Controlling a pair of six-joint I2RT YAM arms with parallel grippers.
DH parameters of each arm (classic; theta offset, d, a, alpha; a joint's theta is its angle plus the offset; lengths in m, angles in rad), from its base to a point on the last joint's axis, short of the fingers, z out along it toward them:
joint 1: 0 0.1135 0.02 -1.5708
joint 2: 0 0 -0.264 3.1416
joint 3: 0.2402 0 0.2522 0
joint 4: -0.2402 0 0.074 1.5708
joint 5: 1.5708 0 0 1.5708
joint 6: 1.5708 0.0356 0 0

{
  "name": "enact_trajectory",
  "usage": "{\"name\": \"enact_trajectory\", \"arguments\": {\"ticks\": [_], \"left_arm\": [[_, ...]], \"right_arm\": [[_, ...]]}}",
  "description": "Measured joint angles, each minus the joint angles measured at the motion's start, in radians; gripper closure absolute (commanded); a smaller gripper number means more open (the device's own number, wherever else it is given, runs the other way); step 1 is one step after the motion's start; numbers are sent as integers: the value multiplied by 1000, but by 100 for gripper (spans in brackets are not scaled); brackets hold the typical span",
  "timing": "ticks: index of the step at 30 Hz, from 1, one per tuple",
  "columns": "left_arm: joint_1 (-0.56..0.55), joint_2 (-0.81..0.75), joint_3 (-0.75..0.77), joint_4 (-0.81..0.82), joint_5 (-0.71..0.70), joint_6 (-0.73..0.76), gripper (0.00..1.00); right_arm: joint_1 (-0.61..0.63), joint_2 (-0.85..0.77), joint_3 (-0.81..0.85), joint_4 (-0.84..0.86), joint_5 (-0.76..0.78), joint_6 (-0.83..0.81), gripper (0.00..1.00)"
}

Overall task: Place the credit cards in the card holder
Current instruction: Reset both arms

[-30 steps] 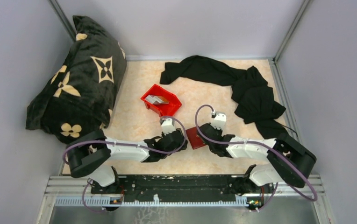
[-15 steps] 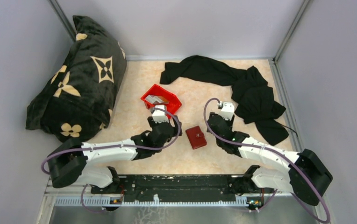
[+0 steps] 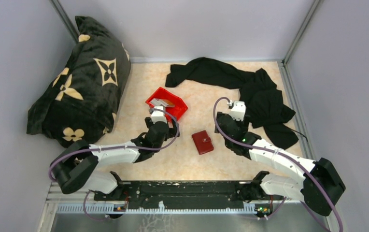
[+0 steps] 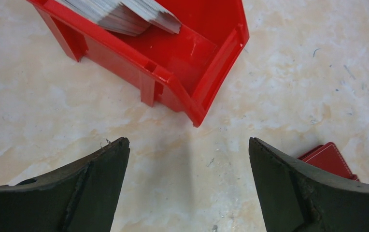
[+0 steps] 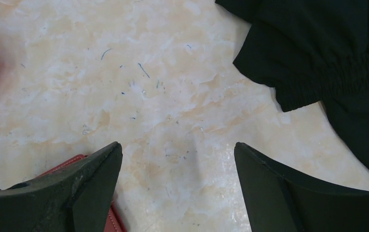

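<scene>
**A:** How did the left pincer (image 4: 188, 145) stand?

**B:** Spread wide with nothing between its jaws. It hung over bare counter (image 4: 37, 121) just in front of the bright red plastic bin's (image 4: 124, 58) low open lip. I judged it was aimed there because that lip is the easy way in.

**A:** And the cards?

**B:** The thin, pale grey credit cards (image 4: 124, 14) lay stacked inside the bin, slanting against its back part. None had reached the holder.

**A:** The right pincer (image 5: 177, 147)?

**B:** It was also gaping and empty, well to the right of the bin over bare counter. A crumpled black cloth (image 5: 318, 58) lay just beyond it.

**A:** Where was the holder?

**B:** The small dark red leather-like folding card holder (image 3: 202, 142) lay flat on the counter, to the right of the bin and nearer the arm bases. It sat between the two pincers and touched neither. It looked folded shut with the snap side up, so its pockets were hidden.

**A:** So what was due?

**B:** Probably picking a card from the bin, though the holder would need opening first.
</scene>
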Motion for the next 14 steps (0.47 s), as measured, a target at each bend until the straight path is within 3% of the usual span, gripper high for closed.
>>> {"name": "enact_trajectory", "arguments": {"ticks": [11, 14], "left_arm": [[1, 0, -60, 79, -14, 22, 1], [1, 0, -65, 93, -18, 22, 1]], "right_arm": [[0, 0, 2, -32, 82, 32, 15], [0, -1, 1, -40, 109, 37, 9]]}}
